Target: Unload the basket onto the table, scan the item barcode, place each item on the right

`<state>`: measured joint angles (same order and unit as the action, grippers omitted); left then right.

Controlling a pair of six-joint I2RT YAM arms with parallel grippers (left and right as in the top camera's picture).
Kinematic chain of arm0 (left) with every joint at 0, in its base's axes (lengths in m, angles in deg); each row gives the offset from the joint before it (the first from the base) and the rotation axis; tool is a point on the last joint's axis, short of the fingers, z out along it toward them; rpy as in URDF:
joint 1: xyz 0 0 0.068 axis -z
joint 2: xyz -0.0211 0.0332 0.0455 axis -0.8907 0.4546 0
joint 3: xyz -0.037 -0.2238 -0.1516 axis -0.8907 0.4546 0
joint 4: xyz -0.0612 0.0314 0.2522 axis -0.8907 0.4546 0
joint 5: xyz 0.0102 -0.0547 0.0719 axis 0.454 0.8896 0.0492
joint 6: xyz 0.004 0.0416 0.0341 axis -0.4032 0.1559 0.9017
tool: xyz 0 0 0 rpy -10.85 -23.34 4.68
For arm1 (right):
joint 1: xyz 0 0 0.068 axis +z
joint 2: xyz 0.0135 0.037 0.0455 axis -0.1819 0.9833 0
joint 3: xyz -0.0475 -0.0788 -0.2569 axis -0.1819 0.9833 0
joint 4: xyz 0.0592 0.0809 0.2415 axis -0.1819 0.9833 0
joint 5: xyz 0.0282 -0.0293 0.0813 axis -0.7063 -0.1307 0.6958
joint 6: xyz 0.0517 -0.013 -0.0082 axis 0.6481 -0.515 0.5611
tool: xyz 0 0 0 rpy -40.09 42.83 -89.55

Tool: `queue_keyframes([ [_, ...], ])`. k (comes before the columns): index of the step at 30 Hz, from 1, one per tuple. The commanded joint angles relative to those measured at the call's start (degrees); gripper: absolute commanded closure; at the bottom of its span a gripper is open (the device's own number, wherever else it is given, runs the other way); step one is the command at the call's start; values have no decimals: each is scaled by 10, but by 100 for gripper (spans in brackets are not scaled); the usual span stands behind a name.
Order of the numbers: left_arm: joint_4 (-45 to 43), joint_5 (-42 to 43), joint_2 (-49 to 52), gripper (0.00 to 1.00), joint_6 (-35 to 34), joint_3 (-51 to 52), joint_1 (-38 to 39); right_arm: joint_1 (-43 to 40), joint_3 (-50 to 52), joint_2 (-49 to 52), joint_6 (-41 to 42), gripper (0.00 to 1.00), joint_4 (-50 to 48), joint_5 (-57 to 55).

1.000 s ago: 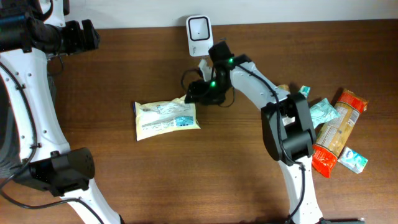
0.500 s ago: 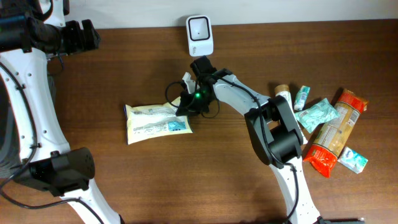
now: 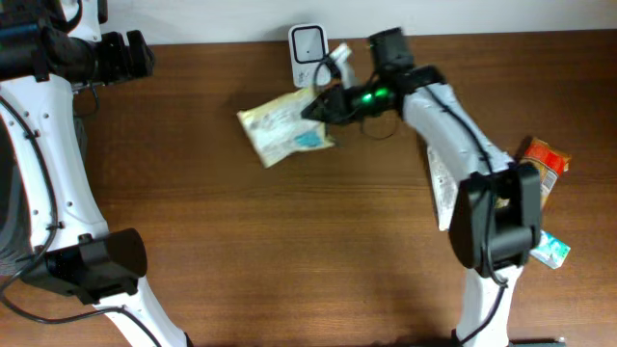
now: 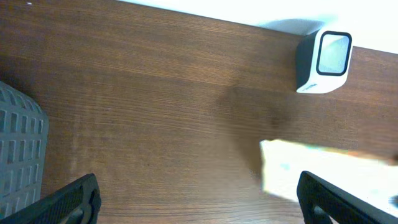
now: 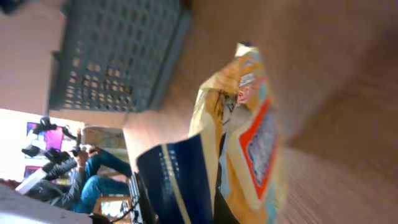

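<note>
The item is a pale yellow packet [image 3: 284, 127] with a blue patch, held off the table just below and left of the white scanner [image 3: 307, 45]. My right gripper [image 3: 324, 107] is shut on the packet's right edge. In the right wrist view the packet [image 5: 245, 134] hangs crumpled straight out from the jaws, showing an orange-framed label and a dark blue panel. No barcode shows clearly. My left gripper [image 4: 199, 211] stands wide open over bare wood at the far left, with the scanner [image 4: 326, 59] and the blurred packet [image 4: 314, 171] ahead of it.
A grey slatted basket [image 4: 18, 155] sits at the left, also in the right wrist view as the basket [image 5: 118, 50]. An orange packet [image 3: 546, 160] and a teal packet [image 3: 548, 249] lie at the table's right side, partly behind my right arm.
My right gripper closed on the packet lying mid-table, then lifted it and carried it up and right to the scanner. The left arm has not moved.
</note>
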<state>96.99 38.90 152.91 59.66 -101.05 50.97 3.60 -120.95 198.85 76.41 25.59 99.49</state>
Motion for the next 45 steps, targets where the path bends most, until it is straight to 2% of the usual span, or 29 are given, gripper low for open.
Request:
queue_keyframes([
  [1, -1, 0, 4, 1, 4, -1, -2, -22, -5, -17, -15, 96, 2, 76],
  [3, -1, 0, 4, 1, 4, -1, -2, -26, -5, -17, -42, 96, 21, 74],
  [9, -1, 0, 4, 1, 4, -1, -2, -24, -5, -17, -56, 96, 59, 34],
  [14, -1, 0, 4, 1, 4, -1, -2, -39, -5, -19, -33, 96, 59, 243],
  [19, -1, 0, 4, 1, 4, -1, -2, -79, -5, -30, 67, 96, 59, 281],
  [29, -1, 0, 4, 1, 4, -1, -2, -117, -5, -83, 52, 96, 68, 280],
  [32, -1, 0, 4, 1, 4, -1, -2, -113, -3, -85, 33, 96, 87, 208],
  [35, -1, 0, 4, 1, 4, -1, -2, -88, -3, -84, -17, 96, 157, 46],
  [39, -1, 0, 4, 1, 4, -1, -2, -51, -3, -80, -26, 96, 212, -125],
  [43, -1, 0, 4, 1, 4, -1, -2, -52, 3, -60, -30, 96, 216, -135],
  [45, -1, 0, 4, 1, 4, -1, -2, -52, 8, -45, -61, 96, 229, -136],
])
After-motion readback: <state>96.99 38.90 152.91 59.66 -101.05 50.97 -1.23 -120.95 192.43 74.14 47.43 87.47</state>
